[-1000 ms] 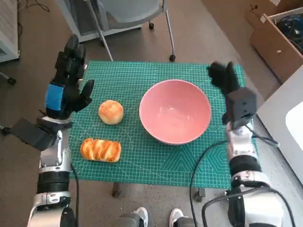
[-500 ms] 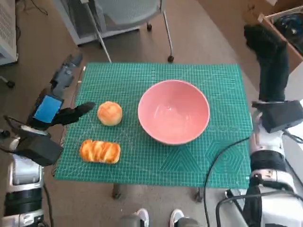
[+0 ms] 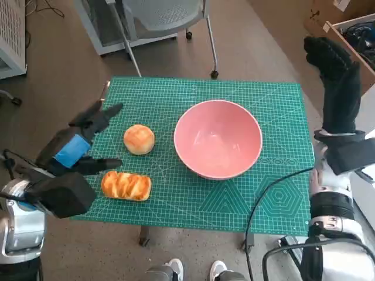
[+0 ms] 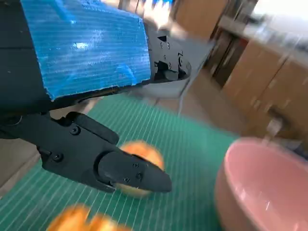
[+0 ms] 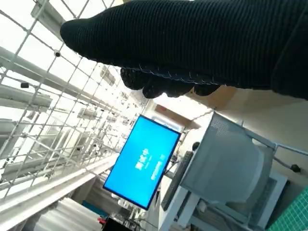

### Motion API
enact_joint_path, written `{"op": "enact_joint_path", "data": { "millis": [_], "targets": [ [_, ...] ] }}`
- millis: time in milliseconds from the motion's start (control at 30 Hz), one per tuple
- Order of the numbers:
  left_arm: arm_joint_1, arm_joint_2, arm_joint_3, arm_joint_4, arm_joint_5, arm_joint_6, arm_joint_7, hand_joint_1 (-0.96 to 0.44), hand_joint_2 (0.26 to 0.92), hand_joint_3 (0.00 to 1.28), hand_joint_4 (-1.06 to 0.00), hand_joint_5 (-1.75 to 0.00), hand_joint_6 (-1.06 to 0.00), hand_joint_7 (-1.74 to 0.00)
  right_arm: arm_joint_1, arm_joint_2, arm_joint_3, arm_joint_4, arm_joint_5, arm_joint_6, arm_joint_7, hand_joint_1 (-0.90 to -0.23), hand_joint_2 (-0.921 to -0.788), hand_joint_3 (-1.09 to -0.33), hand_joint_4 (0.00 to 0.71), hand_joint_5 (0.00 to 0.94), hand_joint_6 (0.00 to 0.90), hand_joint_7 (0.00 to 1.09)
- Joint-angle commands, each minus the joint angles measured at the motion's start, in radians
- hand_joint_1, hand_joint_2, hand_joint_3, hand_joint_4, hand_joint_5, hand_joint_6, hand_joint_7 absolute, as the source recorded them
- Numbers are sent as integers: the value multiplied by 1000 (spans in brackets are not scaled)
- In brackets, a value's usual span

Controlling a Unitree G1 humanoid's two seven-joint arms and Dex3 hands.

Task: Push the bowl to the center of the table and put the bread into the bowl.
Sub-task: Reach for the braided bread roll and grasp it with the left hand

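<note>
The bowl (image 3: 218, 146), pink and empty, sits near the middle of the green mat (image 3: 176, 202), with a round bun (image 3: 139, 139) just to its left and a braided loaf (image 3: 126, 185) nearer the front-left corner. The left hand (image 3: 75, 145) hovers over the mat's left edge, fingers spread and holding nothing. The right hand (image 3: 336, 76) is raised beyond the table's right edge, fingers held loosely together around nothing.
</note>
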Motion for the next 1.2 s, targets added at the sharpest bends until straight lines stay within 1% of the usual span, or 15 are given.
{"op": "enact_joint_path", "data": {
  "millis": [33, 167, 400, 500, 767, 1000, 1200],
  "targets": [
    [5, 41, -45, -8, 29, 55, -44, -423, 743, 1, -48, 0, -223, -35, 27, 1, -3, -4, 20, 30, 28, -738, -921, -841, 180, 2, 281, 24],
    [0, 54, -74, 6, 41, 79, -67, -382, 732, 0, -37, 0, -223, -22, 26, 1, -9, -6, 31, 40, 43, -738, -921, -839, 178, 1, 280, 24],
    [-26, 69, -135, 45, 56, 142, -118, -329, 723, 0, -10, 0, -218, -8, 21, 3, -18, -9, 62, 60, 76, -737, -921, -834, 179, 1, 286, 28],
    [-34, 73, -157, 50, 62, 167, -131, -310, 719, 0, -2, 1, -216, -5, 21, 3, -22, -12, 68, 66, 85, -737, -921, -830, 179, 1, 288, 29],
    [-66, 78, -231, 81, 95, 230, -172, -241, 705, 0, 1, 1, -208, 0, 20, 7, -33, -15, 94, 85, 115, -746, -921, -809, 178, 0, 286, 29],
    [-90, 89, -294, 102, 141, 278, -209, -225, 701, 0, 1, 1, -193, 0, 22, 9, -35, -17, 95, 94, 122, -741, -921, -800, 179, 1, 288, 30],
    [-117, 87, -355, 127, 187, 319, -240, -251, 699, 0, 1, 1, -180, 0, 25, 7, -37, -20, 95, 98, 126, -729, -921, -802, 176, 0, 288, 31]
  ]
}}
